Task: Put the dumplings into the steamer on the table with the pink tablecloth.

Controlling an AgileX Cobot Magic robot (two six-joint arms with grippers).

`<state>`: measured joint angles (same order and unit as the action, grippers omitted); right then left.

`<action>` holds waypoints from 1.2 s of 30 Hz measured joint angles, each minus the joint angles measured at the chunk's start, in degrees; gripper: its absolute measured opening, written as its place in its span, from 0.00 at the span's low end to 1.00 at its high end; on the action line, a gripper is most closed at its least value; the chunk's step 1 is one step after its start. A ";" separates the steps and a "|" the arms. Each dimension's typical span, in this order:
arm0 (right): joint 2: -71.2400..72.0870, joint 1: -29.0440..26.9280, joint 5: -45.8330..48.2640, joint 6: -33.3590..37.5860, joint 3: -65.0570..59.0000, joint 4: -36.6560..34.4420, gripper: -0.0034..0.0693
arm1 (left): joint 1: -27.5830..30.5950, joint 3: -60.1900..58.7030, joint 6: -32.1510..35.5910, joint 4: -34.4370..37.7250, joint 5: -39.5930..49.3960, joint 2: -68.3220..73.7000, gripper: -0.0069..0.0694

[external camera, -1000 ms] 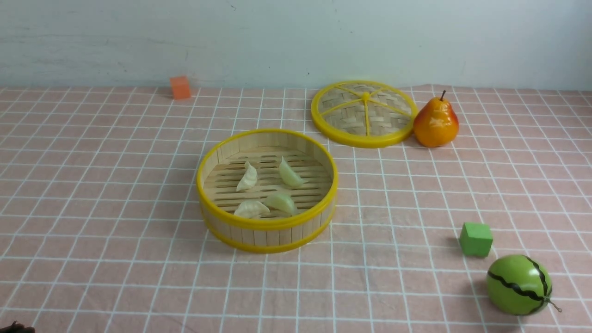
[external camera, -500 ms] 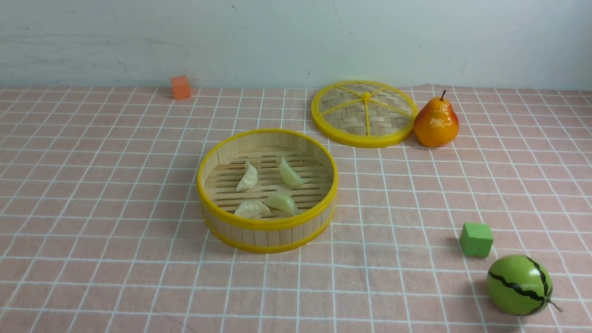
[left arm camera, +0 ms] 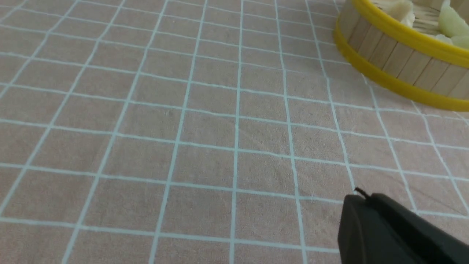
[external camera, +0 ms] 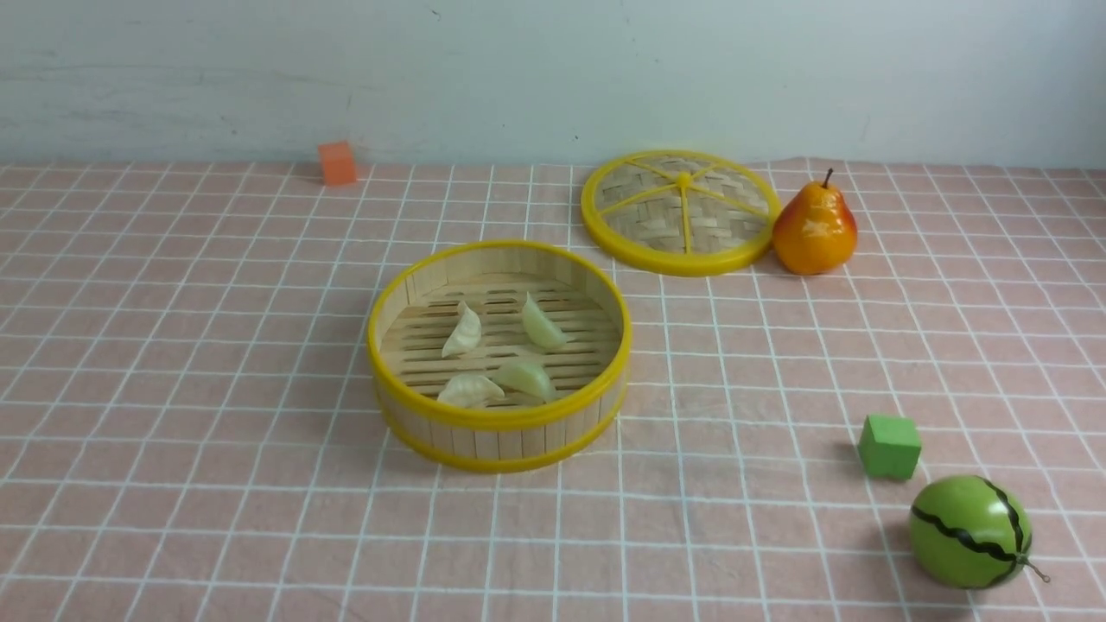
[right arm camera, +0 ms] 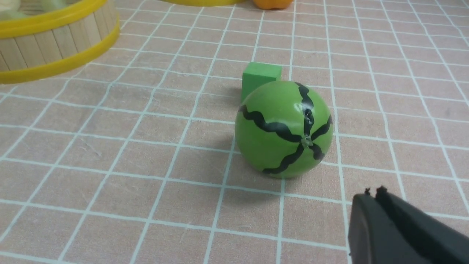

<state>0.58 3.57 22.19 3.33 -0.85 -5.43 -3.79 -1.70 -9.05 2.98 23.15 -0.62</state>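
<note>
Four glossy dumplings point(external camera: 498, 354) — cream to pale green, pleated — are lying inside the steamer point(external camera: 499, 422) on the pink tablecloth point(external camera: 216, 363). The left gripper point(left arm camera: 366, 200) and right gripper point(right arm camera: 373, 198) are both showing fingers pressed together, holding nothing.

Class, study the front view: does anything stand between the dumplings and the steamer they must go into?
Nothing visible does. All four dumplings already lie on the slatted floor of the steamer. The lid lies apart on the pink tablecloth beside the pear, so the basket is open. No gripper shows in the front view.
</note>
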 joint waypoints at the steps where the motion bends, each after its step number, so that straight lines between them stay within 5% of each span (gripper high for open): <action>1: 0.00 0.00 0.00 0.00 0.00 0.00 0.08 | 0.00 0.00 0.00 0.07 0.00 0.00 0.07; 36: 0.00 0.00 0.00 -0.13 0.00 -0.01 0.13 | 0.00 0.00 0.00 0.12 0.00 0.00 0.07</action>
<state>0.58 3.57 22.19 3.20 -0.85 -5.44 -3.79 -1.70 -9.05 3.09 23.15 -0.62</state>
